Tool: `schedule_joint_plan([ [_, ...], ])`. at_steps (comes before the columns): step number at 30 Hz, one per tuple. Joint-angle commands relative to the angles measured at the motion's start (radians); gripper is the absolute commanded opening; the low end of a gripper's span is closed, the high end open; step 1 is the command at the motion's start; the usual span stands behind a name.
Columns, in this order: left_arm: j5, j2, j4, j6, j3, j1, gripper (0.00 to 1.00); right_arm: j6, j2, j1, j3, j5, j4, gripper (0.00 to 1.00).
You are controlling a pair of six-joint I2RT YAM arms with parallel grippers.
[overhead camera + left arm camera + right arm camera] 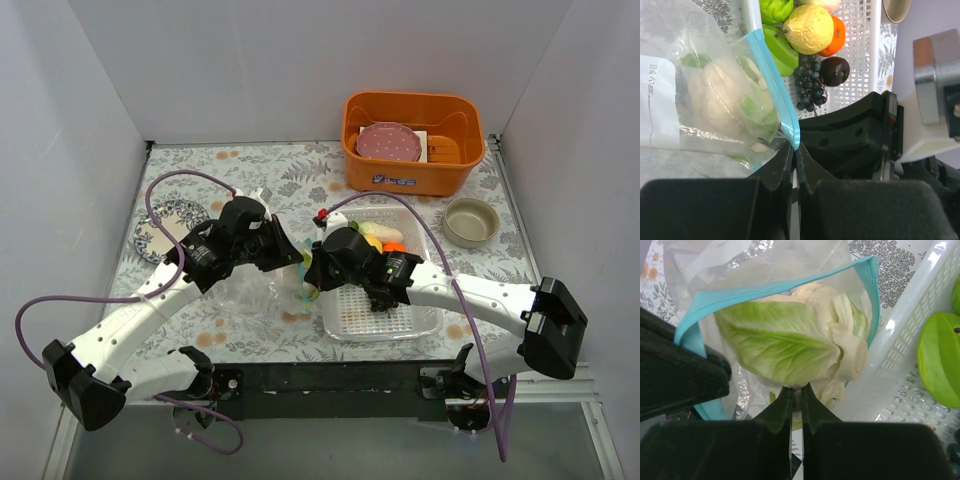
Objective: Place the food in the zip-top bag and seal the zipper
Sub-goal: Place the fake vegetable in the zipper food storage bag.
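Note:
The clear zip-top bag [670, 100] lies left of the white tray, its mouth held open. My left gripper [795, 150] is shut on the light blue zipper [775, 95] at the mouth's corner. My right gripper [796, 392] is shut and empty, close to the white-green cabbage [785, 340], which sits in the bag's mouth inside the zipper's [765, 287] loop; it also shows through the plastic in the left wrist view [725, 95]. In the tray lie a yellow pear [811, 27], an orange [836, 40], a dark plum [835, 70], dark grapes [809, 82] and a green pepper [782, 50]. In the top view both grippers [295, 258] [312, 270] meet over the bag [255, 290].
The white perforated tray [385, 310] stands right of the bag, under my right arm. An orange basket [412, 175] with a pink plate [388, 142] is at the back right. A beige bowl [471, 220] is at the right, a patterned plate [165, 225] at the left.

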Motion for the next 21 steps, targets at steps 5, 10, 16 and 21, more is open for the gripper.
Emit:
schedule_joint_plan([
  [5,-0.092,-0.053,-0.017,-0.045,-0.092,-0.001,0.00,-0.044,-0.033,0.011,-0.027,-0.076,0.117,0.39],
  [10,-0.177,-0.091,-0.046,-0.074,-0.161,0.005,0.00,-0.044,0.013,0.011,-0.021,-0.126,0.108,0.48],
  [16,-0.207,-0.129,-0.031,-0.095,-0.254,0.011,0.00,-0.021,0.042,0.011,-0.012,-0.129,0.079,0.52],
  [21,-0.269,-0.096,-0.080,-0.085,-0.284,0.028,0.00,0.011,-0.015,0.011,-0.023,-0.028,0.023,0.45],
])
